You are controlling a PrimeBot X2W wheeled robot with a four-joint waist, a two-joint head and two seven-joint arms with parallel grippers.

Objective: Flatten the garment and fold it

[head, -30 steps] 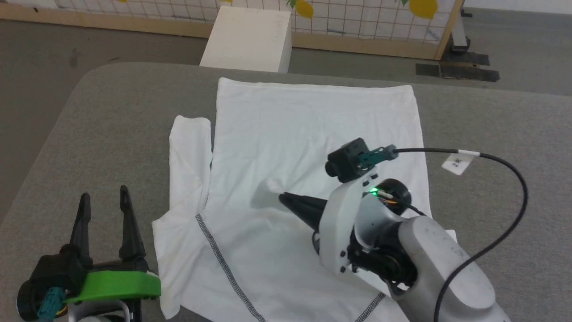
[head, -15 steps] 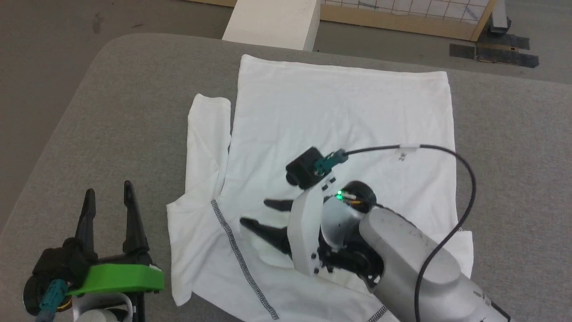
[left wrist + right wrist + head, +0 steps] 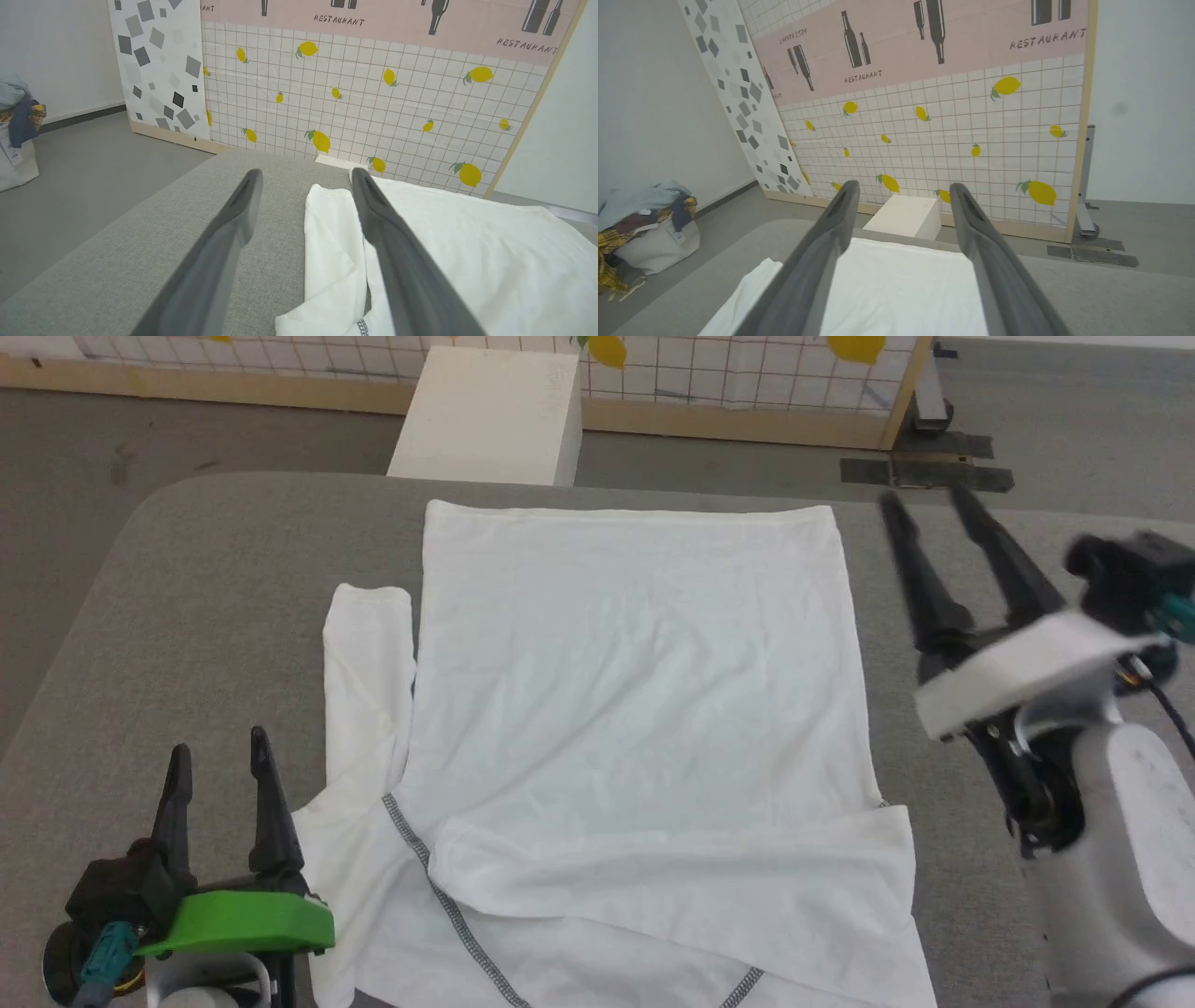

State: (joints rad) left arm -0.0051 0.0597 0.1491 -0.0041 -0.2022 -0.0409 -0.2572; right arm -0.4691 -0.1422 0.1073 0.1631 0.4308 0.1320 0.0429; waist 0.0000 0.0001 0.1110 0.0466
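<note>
The garment [image 3: 635, 709], a thin white shirt of soft, faintly creased fabric, is lying spread on the grey woven-textured table top [image 3: 187, 616], whose corner is rounded. Its body is forming a broad, nearly square panel with a straight far hem. One long sleeve [image 3: 366, 644] is lying along the shirt's left edge, its cuff pointing away from the robot. A second sleeve [image 3: 672, 887] is lying folded across the near part of the body as a smooth band. A dark grey zigzag-stitched seam [image 3: 439, 887] is running diagonally across the near left shoulder.

The left gripper [image 3: 217, 744] is hovering over bare table at the near left, just beside the shirt. Its two long, tapered dark fingers are standing wide apart and holding nothing. The right gripper [image 3: 924, 499] is hanging above the table to the right of the shirt, clear of the fabric. Its fingers are likewise standing spread wide and empty.

Beyond the table's far edge a rigid white box [image 3: 485, 415] is sitting on the floor, in front of a wood-framed panel [image 3: 924, 140] printed with a tile grid and lemons.
</note>
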